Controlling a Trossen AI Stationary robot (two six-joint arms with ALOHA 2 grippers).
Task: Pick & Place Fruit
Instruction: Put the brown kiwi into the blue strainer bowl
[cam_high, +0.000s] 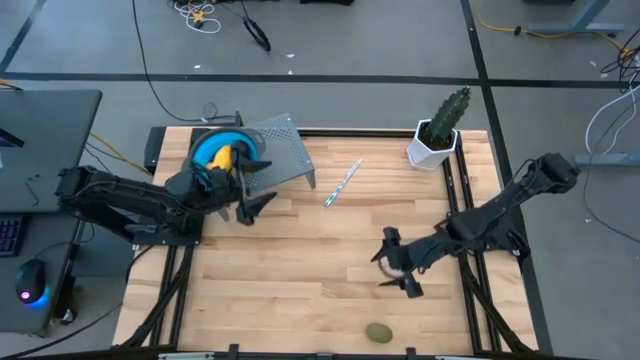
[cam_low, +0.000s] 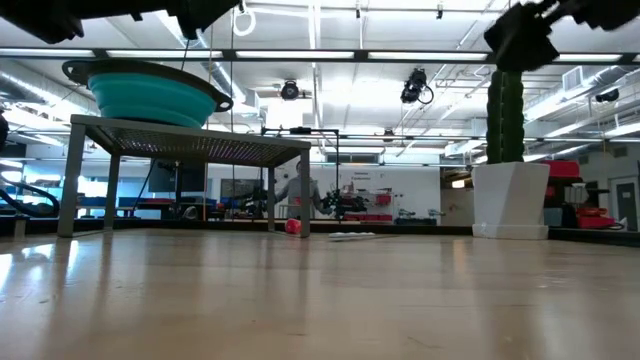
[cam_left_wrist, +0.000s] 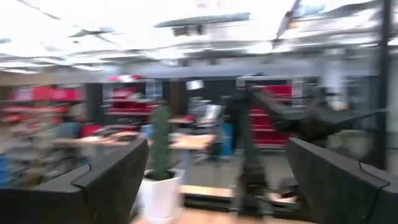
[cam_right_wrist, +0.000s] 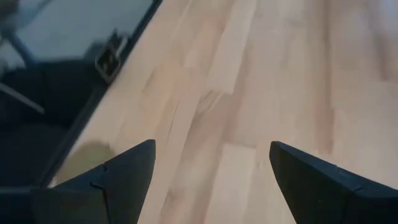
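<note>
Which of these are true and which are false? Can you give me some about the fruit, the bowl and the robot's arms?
1. The blue bowl sits on a grey metal stand. True.
2. An olive-green fruit lies inside the bowl. False: it lies on the table, near the front edge.
3. The right end effector holds a fruit. False: its fingers are open and empty.
4. The left end effector is open, beside the bowl. True.
5. A cactus-like plant stands in a white pot. True.

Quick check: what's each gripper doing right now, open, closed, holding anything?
Left gripper: open, empty, by the blue bowl on the metal stand.
Right gripper: open, empty, above bare table.
</note>
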